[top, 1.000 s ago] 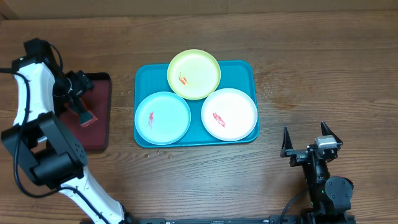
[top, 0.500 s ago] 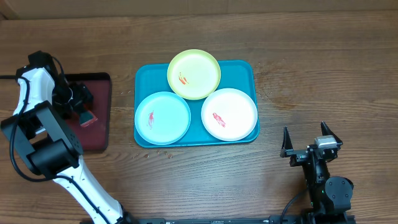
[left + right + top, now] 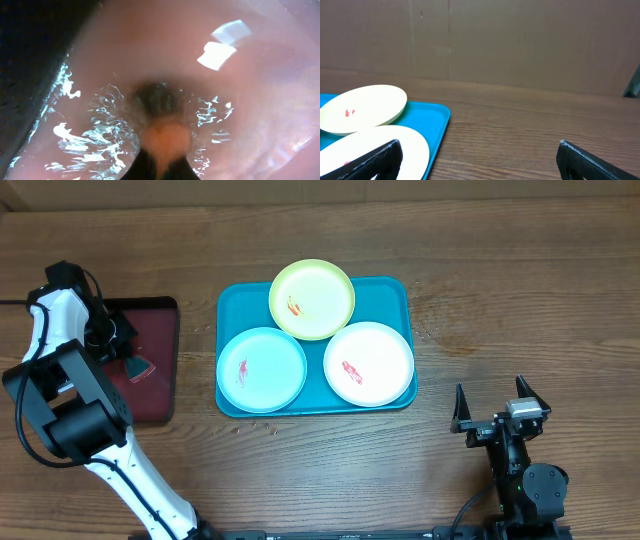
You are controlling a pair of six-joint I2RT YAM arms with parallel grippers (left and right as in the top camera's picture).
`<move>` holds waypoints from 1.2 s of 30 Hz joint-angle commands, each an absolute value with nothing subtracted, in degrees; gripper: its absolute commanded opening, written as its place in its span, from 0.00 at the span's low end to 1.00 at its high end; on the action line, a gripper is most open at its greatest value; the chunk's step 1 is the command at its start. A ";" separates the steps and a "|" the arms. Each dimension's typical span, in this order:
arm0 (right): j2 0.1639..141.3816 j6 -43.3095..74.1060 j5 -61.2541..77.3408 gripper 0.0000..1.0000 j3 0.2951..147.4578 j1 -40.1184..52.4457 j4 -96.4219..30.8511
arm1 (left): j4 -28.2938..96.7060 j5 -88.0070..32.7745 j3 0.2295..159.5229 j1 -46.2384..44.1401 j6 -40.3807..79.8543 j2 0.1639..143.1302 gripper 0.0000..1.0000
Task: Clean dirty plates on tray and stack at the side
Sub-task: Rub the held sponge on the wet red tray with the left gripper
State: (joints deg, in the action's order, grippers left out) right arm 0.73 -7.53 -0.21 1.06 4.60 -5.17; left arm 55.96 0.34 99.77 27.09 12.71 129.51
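While left claw is pressed together low over small red tray by table left edge, anything pinched unclear. Right claw wide apart, empty, near table front right corner. Blue tray holds three red-smeared plates: yellow-green plate far edge, light blue plate front left corner, white plate front right corner.

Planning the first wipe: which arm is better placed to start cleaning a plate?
Left, probably: the left gripper is shut at the pad on the red tray, near the blue plate. The right gripper is open, holding nothing.
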 commanded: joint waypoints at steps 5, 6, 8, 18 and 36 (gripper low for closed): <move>0.16 -7.55 0.10 1.00 0.47 4.75 -4.82 | 61.10 -1.87 99.77 27.05 12.45 132.81 1.00; 0.16 -7.55 0.12 1.00 0.47 4.75 -4.82 | 61.98 -2.85 99.77 27.05 12.43 132.81 1.00; 0.16 -7.55 0.12 1.00 0.47 4.75 -4.82 | 64.14 -5.56 99.77 27.05 12.43 132.81 1.00; 0.16 -7.55 0.12 1.00 0.47 4.75 -4.82 | 68.14 -9.04 99.77 27.03 12.40 132.81 0.49; 0.16 -7.55 0.12 1.00 0.47 4.75 -4.82 | 63.00 -7.35 99.77 27.03 11.73 132.81 1.00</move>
State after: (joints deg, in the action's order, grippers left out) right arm 0.73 -7.53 -0.19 1.06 4.58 -5.17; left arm 67.31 -9.02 100.64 26.50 13.32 130.06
